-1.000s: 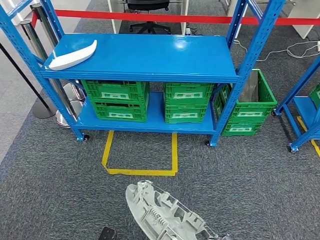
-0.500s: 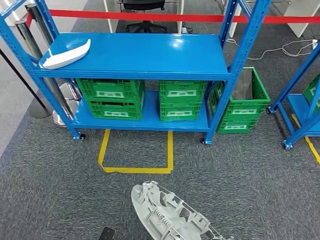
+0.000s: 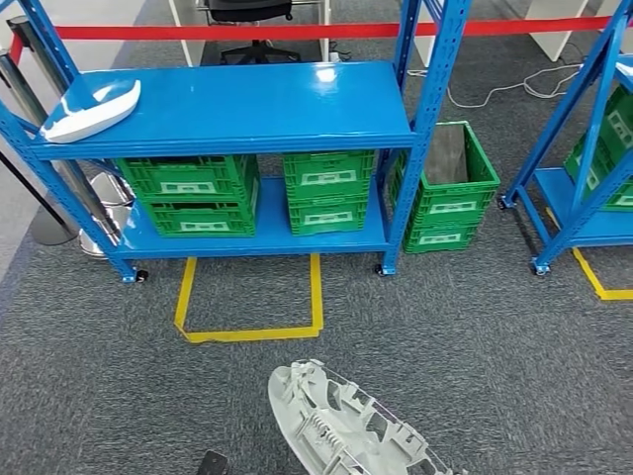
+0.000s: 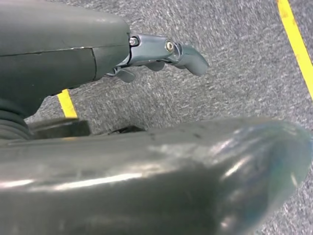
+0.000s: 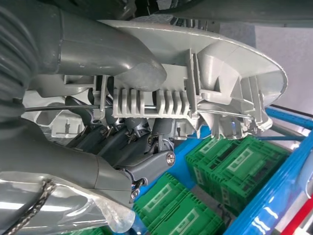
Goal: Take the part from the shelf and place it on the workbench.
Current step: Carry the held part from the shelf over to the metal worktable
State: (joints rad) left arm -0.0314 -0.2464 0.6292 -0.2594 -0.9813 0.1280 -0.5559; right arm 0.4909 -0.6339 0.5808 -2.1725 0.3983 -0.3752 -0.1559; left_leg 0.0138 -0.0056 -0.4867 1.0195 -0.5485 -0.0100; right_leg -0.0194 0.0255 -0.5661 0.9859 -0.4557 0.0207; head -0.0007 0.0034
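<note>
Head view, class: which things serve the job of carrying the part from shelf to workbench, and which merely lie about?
Job: grey ribbed part, held by right hand; blue shelf; white part on it.
Lying about: green crates; yellow floor tape; red barrier; office chair.

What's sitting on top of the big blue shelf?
One white curved part lies at the left end of the blue shelf's top board. The rest of that board is bare. Green crates sit on the level underneath; what they hold cannot be seen.
</note>
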